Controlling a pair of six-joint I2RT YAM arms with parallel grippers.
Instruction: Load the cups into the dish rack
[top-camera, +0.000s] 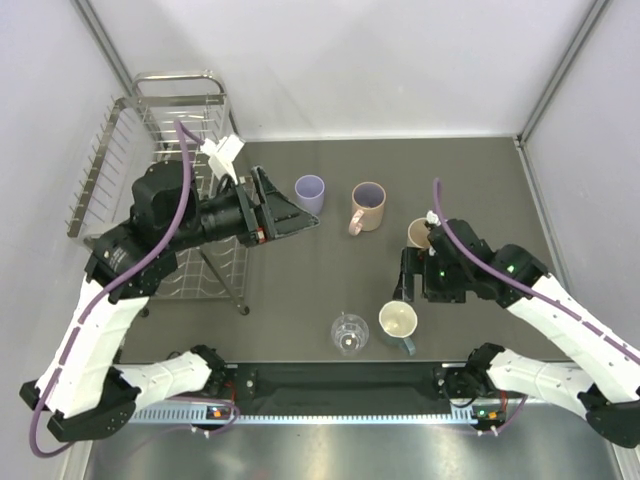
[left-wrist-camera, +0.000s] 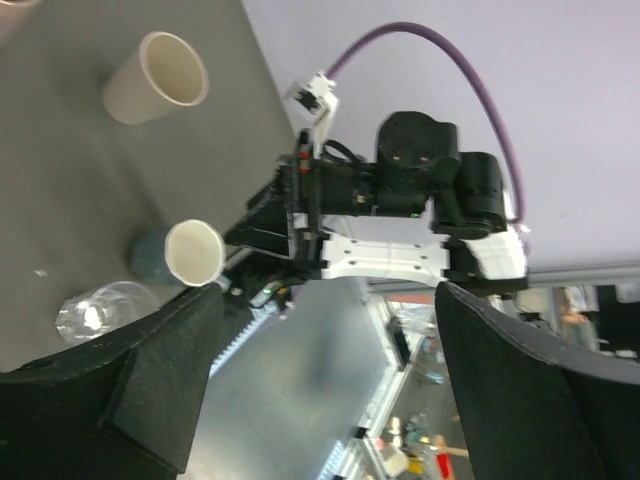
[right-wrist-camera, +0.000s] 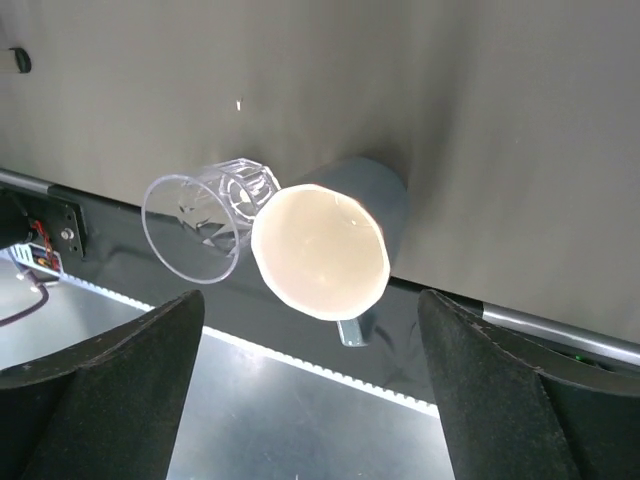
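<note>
Currently the right gripper (top-camera: 407, 280) is hovering above the teal mug (right-wrist-camera: 320, 250), jaws spread wide and gripping nothing. In the right wrist view the mug's cream mouth is sitting between the fingers (right-wrist-camera: 100, 390). The clear glass (right-wrist-camera: 195, 225) is standing just beside the mug. The left gripper (top-camera: 293, 215) is likewise open and empty near the dish rack (top-camera: 150, 150), pointing across the table toward the right arm. No cup is showing in the rack; those visible are standing on the table (top-camera: 300, 290).

Judgement: the step in hand is taking the teal mug. Am advising a descent with one finger inside the mouth and one outside, on the side away from the glass and clear of the handle. Closing slowly should keep the mug from tipping into the glass.
</note>
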